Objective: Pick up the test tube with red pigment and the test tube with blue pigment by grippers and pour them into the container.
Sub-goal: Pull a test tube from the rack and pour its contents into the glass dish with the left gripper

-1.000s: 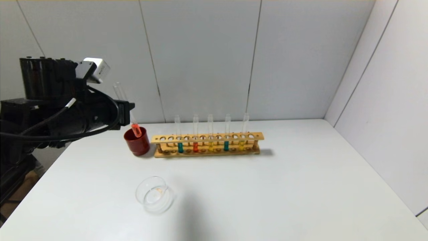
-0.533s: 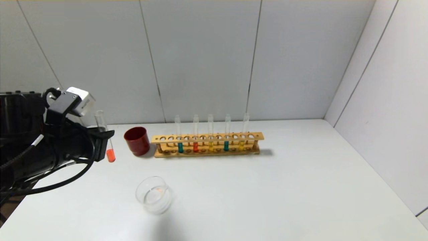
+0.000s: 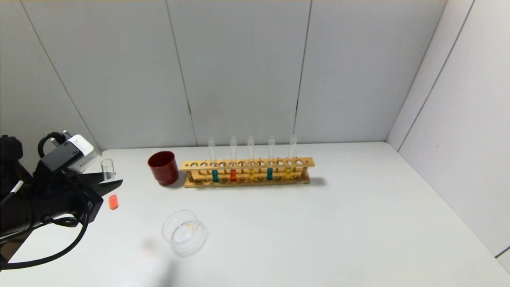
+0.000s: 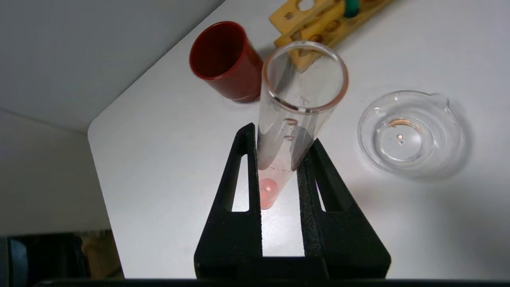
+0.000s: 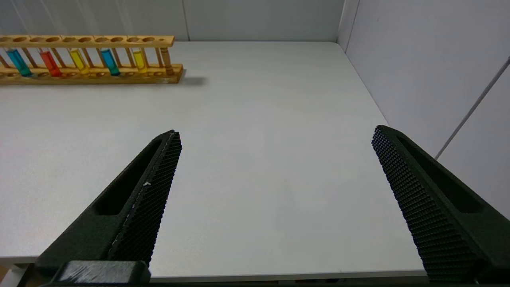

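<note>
My left gripper (image 3: 108, 185) is shut on the test tube with red pigment (image 3: 107, 170), held upright above the table's left side, left of the container (image 3: 172, 239). In the left wrist view the fingers (image 4: 245, 167) clamp the tube (image 4: 297, 107), with orange-red liquid at its tip. The container (image 4: 438, 159) is a low clear dish with a faint orange trace inside. Two test tubes with blue pigment (image 3: 215, 175) (image 3: 269, 173) stand in the wooden rack (image 3: 247, 164). My right gripper (image 5: 275, 131) is open and empty over the table's near right part.
A dark red cup (image 3: 163, 168) stands just left of the rack, also in the left wrist view (image 4: 225, 63). The rack also holds another red tube (image 3: 233, 174) and two yellow tubes (image 3: 251, 174). Grey walls close the back and right sides.
My left arm has carried the red tube from above the dark red cup down and to the left, toward the table's left edge. The tube stays upright in the grip.
</note>
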{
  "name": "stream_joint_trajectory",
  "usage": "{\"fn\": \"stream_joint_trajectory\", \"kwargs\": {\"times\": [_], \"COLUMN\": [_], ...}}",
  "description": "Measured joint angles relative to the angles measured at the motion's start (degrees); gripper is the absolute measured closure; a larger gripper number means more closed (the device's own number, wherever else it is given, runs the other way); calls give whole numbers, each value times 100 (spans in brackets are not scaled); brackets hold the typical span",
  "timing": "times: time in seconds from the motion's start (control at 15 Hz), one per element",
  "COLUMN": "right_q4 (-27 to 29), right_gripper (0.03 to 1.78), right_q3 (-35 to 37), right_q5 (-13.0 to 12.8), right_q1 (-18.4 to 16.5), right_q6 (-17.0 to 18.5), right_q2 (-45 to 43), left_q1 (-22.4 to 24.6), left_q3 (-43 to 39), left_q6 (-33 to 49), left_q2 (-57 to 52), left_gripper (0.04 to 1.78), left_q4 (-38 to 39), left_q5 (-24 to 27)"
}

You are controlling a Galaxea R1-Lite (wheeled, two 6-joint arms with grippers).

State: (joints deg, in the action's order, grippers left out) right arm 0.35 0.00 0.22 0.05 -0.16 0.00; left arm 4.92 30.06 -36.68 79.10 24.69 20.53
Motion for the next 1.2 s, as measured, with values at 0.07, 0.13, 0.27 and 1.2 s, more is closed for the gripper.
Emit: {"fn": "stream_joint_trajectory", "kwargs": {"times": [0.07, 0.13, 0.27, 1.2], "right_q4": [0, 0, 0, -2], "right_gripper": [6, 6, 6, 6], "right_q3": [0, 0, 0, 0], "right_q5": [0, 5, 2, 0], "right_q1": [0, 0, 2, 2], "right_q6": [0, 0, 2, 0], "right_q2": [0, 0, 0, 0], "left_q1": [69, 107, 155, 183], "left_q3": [-5, -7, 20, -35], "left_q6": [-286, -507, -998, -4033], "left_q2": [24, 55, 132, 887], "left_gripper": [150, 150, 150, 150], "left_q4": [-35, -52, -68, 9], "left_q5": [262, 328, 249, -63]}}
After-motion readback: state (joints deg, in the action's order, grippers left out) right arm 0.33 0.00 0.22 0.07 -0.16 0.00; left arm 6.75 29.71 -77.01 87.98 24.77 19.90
